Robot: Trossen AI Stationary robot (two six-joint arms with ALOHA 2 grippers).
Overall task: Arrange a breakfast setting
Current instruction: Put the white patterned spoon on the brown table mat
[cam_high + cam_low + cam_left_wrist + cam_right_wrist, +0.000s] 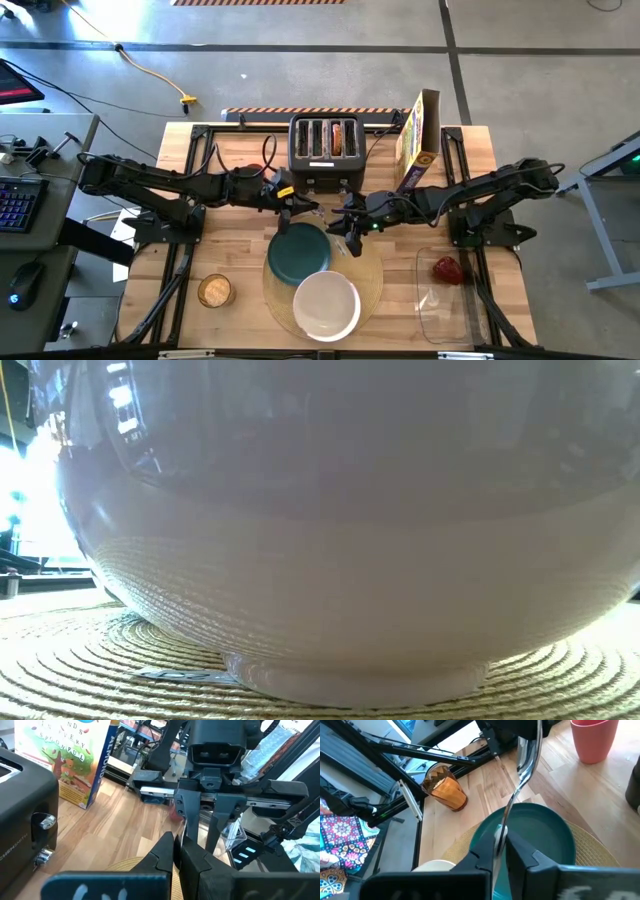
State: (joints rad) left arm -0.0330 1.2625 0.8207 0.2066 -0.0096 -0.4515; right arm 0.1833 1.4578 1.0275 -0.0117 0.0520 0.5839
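The teal plate (298, 252) and the white bowl (326, 305) rest on the round tan placemat (370, 285). The bowl fills the low view (340, 540). My left gripper (303, 210) is shut on the metal spoon (517, 790) just beyond the plate's far rim. My right gripper (345, 228) faces it, almost shut, its fingers on either side of the spoon's handle end (499, 836), above the plate (535, 835). The bagel half (345, 135) stands in a slot of the toaster. The red food item (447, 268) lies at the right. My left gripper holds the spoon at its bowl end (527, 750), pinched between its two shut fingers. It comes about level from the table's left. The spoon is clear of the table and reaches toward my right gripper, handle end first. The picture's top edge cuts off the exact place of contact.
The black toaster (325, 155) and a cereal box (418, 135) stand at the table's far edge. An amber glass (215, 291) stands near left of the placemat. A red cup (595, 740) stands far left of the plate. A clear container (450, 300) lies near right.
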